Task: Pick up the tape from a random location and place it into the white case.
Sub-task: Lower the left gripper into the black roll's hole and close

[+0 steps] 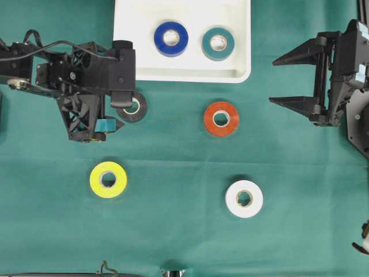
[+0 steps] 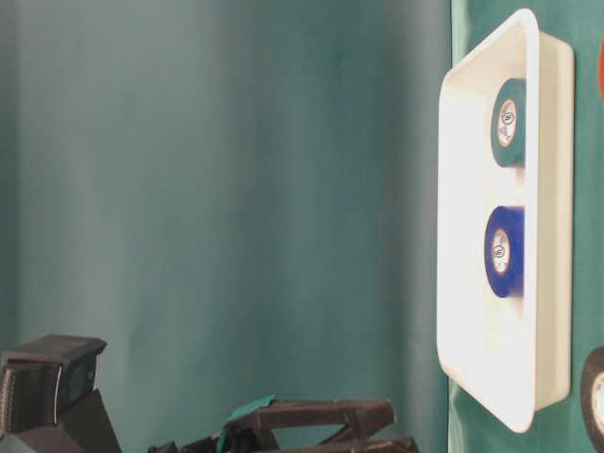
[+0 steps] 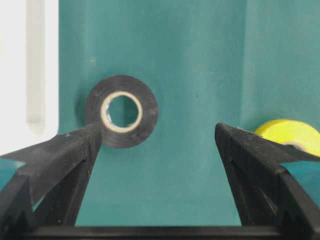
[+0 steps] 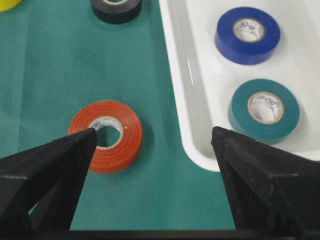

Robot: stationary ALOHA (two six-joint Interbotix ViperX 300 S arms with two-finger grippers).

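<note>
The white case (image 1: 184, 75) lies at the back middle and holds a blue tape (image 1: 170, 38) and a teal tape (image 1: 218, 44). A black tape (image 1: 138, 109) lies just in front of the case's left corner. My left gripper (image 1: 118, 112) hovers over it, open and empty. In the left wrist view the black tape (image 3: 145, 112) sits close to the left finger, mostly between the tips of the gripper (image 3: 158, 135). My right gripper (image 1: 273, 81) is open and empty at the right, facing an orange tape (image 4: 127, 132) and the case corner (image 4: 182, 100).
On the green cloth also lie an orange tape (image 1: 221, 119) in the middle, a yellow tape (image 1: 108, 179) front left and a white tape (image 1: 244, 198) front right. The yellow tape (image 3: 287, 131) shows behind my left gripper's right finger.
</note>
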